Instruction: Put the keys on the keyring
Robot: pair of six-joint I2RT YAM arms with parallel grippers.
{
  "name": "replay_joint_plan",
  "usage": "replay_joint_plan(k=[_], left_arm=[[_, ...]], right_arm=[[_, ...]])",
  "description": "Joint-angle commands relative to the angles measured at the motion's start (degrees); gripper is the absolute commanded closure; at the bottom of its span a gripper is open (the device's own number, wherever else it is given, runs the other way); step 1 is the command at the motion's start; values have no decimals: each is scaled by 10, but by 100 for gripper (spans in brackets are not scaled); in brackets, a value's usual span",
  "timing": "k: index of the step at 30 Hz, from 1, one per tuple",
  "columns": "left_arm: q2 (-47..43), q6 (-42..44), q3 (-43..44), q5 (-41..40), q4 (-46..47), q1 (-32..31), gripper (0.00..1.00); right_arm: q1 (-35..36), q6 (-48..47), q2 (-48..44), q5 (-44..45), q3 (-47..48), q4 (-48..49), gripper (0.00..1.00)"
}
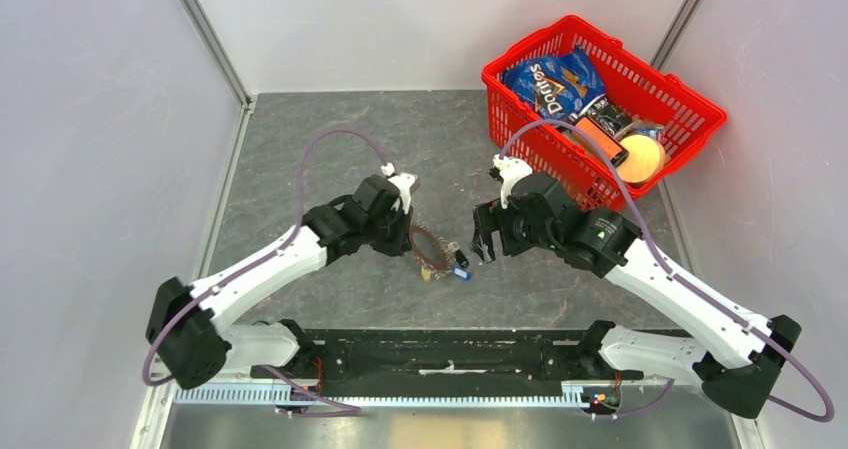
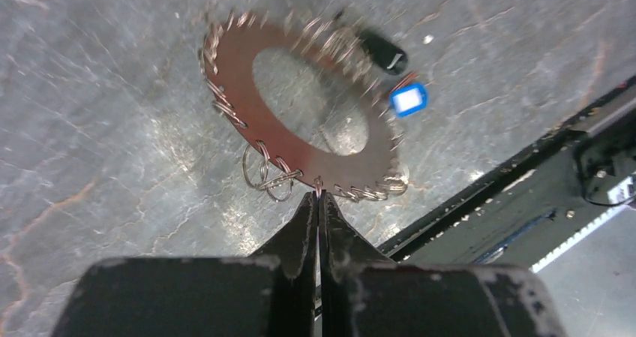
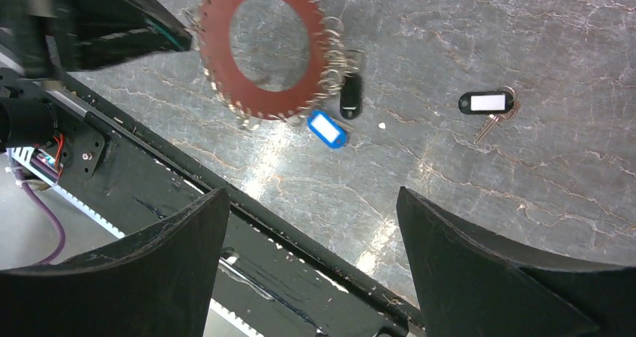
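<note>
The keyring (image 2: 232, 59) is a flat brown disc with a wide hole, edged with many small wire rings. My left gripper (image 2: 319, 199) is shut on one of those small rings at the disc's near edge. From above, the keyring (image 1: 430, 245) hangs tilted off the left gripper (image 1: 413, 237). A blue tag (image 2: 409, 99) and a black tag (image 2: 384, 52) lie at its far side. Off to the right lies another black tag with a key (image 3: 487, 103). My right gripper (image 3: 311, 202) is open and empty, above the middle of the table, just right of the keyring (image 3: 217, 52).
A red basket (image 1: 700, 109) with a chip bag and other groceries stands at the back right. The black base rail (image 1: 450, 354) runs along the near edge. Grey walls close both sides.
</note>
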Motion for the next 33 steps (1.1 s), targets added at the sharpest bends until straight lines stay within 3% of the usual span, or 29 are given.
replay_joint_plan(k=[1,9,13,18,25,33], left_arm=[[-76,60,47,5,-44,-2,98],[-161,114,90,58,-48,-2,98],[-187,140,108,123,-48,-2,98],[-223,176,110,214,-47,-2,77],[-242,200,119,277,-51,-2,77],[-240,185,113,259,-52,-2,81]], right_arm=[[4,4,-16,-6,28,2,10],[5,4,-20,-14,50,-14,10],[5,1,-21,-30,67,-24,11],[7,-1,-24,-65,88,-27,10],[10,-9,-31,-135,113,-25,10],[12,-2,-34,-131,93,-25,10]])
